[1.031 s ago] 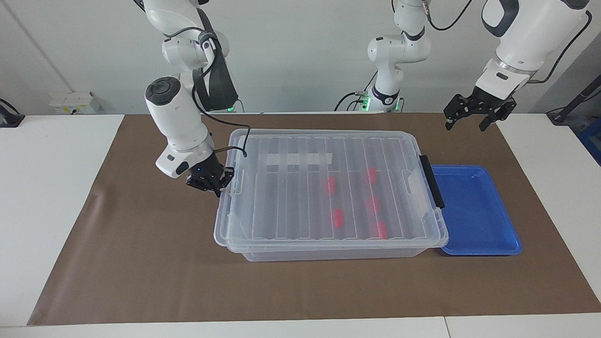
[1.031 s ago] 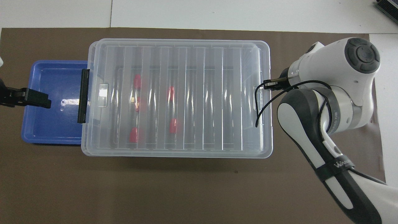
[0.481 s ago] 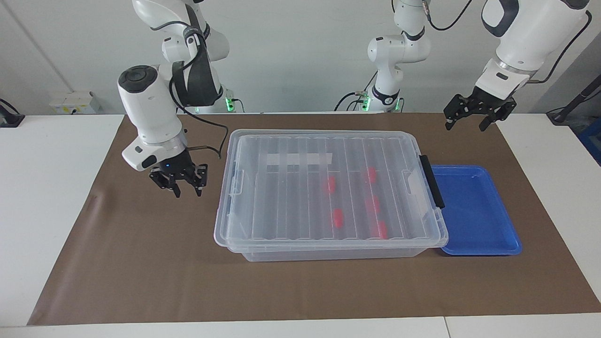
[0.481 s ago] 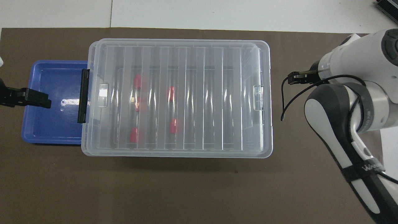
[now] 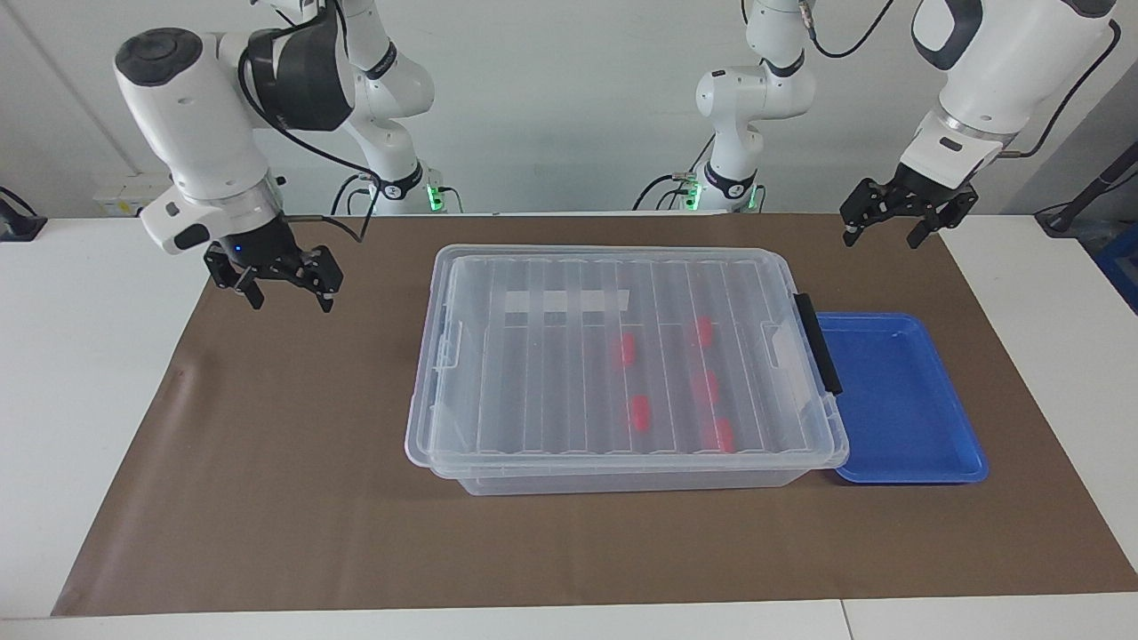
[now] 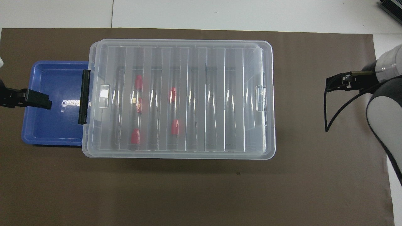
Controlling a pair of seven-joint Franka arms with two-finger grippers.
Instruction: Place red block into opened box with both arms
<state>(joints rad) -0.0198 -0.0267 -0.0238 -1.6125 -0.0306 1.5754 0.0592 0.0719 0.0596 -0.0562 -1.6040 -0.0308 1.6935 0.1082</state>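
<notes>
The box (image 5: 533, 480) (image 6: 267, 47) is a clear tub in the middle of the mat, and its ribbed lid (image 5: 569, 356) lies on it. Several red blocks (image 5: 638, 412) (image 6: 175, 127) show through the lid, in the half toward the left arm's end. My right gripper (image 5: 286, 298) (image 6: 329, 85) hangs open and empty over the mat, well off the box's end toward the right arm's side. Up in the air by the blue tray, my left gripper (image 5: 882, 238) (image 6: 37, 99) stands open and holds nothing.
A shallow blue tray (image 5: 898, 400) (image 6: 50, 125) sits against the box's end with the black clip handle (image 5: 818, 342) (image 6: 84, 96). A brown mat (image 5: 267, 444) covers the table under everything. White table shows at both ends.
My right gripper has opened, left the box's end clip, risen and swung out toward its own end of the table. The left arm has not moved.
</notes>
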